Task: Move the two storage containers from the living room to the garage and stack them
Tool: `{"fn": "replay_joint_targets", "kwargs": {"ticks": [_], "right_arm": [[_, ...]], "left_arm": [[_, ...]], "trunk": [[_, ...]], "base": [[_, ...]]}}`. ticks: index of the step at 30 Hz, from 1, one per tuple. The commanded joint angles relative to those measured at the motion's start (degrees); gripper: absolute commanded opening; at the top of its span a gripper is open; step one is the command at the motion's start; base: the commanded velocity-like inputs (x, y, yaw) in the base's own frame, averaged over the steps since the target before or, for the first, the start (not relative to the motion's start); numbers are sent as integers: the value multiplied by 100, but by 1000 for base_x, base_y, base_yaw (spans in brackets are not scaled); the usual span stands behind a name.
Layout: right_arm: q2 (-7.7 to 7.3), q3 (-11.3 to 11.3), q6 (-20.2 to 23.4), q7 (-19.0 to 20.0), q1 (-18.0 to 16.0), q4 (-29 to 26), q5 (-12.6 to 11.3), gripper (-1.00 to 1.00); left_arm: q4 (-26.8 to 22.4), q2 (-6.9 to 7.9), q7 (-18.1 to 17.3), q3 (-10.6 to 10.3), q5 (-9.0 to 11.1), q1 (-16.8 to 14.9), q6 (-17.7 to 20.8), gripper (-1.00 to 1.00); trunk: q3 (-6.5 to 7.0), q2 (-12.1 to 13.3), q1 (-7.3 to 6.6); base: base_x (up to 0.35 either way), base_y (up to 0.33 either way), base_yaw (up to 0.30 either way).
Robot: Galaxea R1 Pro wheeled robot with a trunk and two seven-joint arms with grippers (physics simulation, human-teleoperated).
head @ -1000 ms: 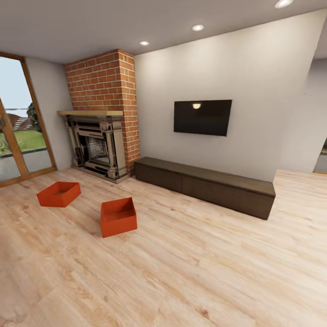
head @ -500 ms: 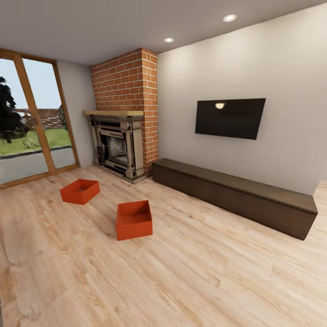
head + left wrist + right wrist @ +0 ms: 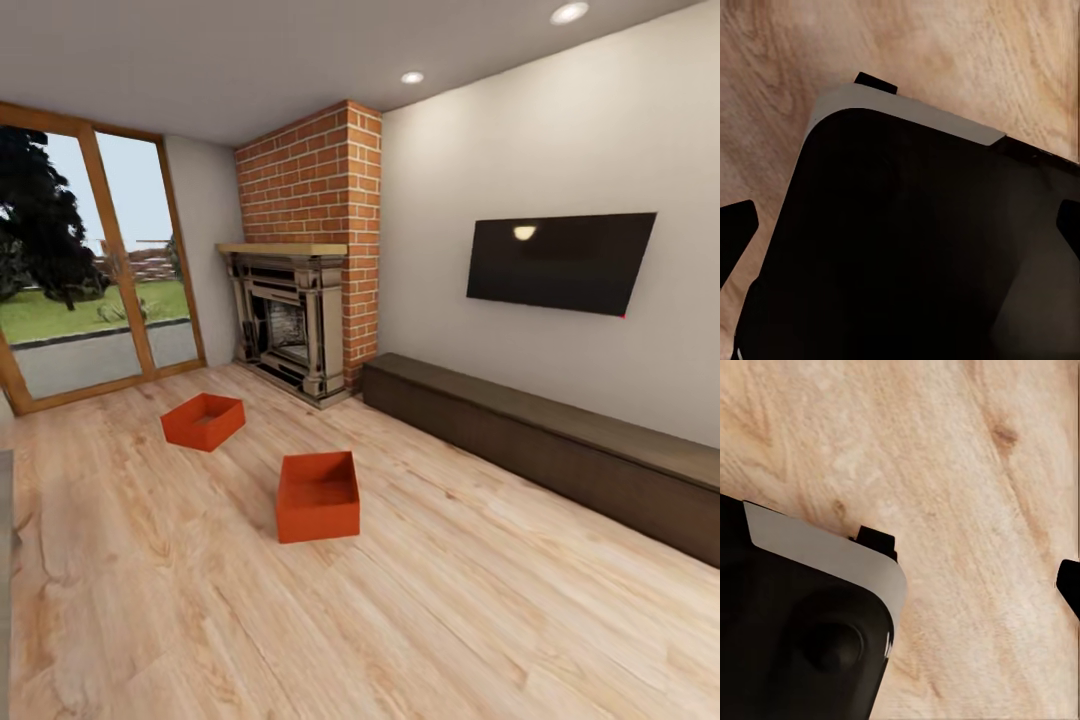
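Two orange-red storage containers sit on the living room's light wood plank floor point(image 3: 480, 620). The nearer container point(image 3: 318, 496) lies in mid-floor, open side up and empty. The farther container point(image 3: 204, 421) rests toward the glass doors, in front of the fireplace. Both are well ahead of me and nothing touches them. In the left wrist view my left gripper point(image 3: 900, 225) hangs open over my dark base, a fingertip point(image 3: 736, 229) at each side of the picture. My right gripper point(image 3: 900, 585) is open above bare planks, with one fingertip point(image 3: 1069, 583) at the picture's edge.
A brick fireplace point(image 3: 300, 310) stands at the back. A long low dark cabinet point(image 3: 540, 440) runs along the right wall under a wall TV point(image 3: 560, 262). Wood-framed glass doors point(image 3: 90, 270) close the left side. Open plank floor lies between me and the containers.
The whole head view has shifted: the camera has turned left and come a little closer, so fireplace, cabinet and containers sit further right. The containers themselves have not moved.
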Motion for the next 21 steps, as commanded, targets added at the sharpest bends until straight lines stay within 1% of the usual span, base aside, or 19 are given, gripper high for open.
{"fn": "replay_joint_targets", "kwargs": {"ticks": [1,21], "right_arm": [[-1,-2,-30,-19,-8,18,57,100],[-3,2,-22,-14,-8,18,58,100]], "left_arm": [[0,-2,-15,44,6,-2,-11,100],[0,-2,-18,44,3,-2,-17,100]], "trunk": [[-6,-3,3],[-6,-3,3]], "base": [[322,0,20],[322,0,2]]}}
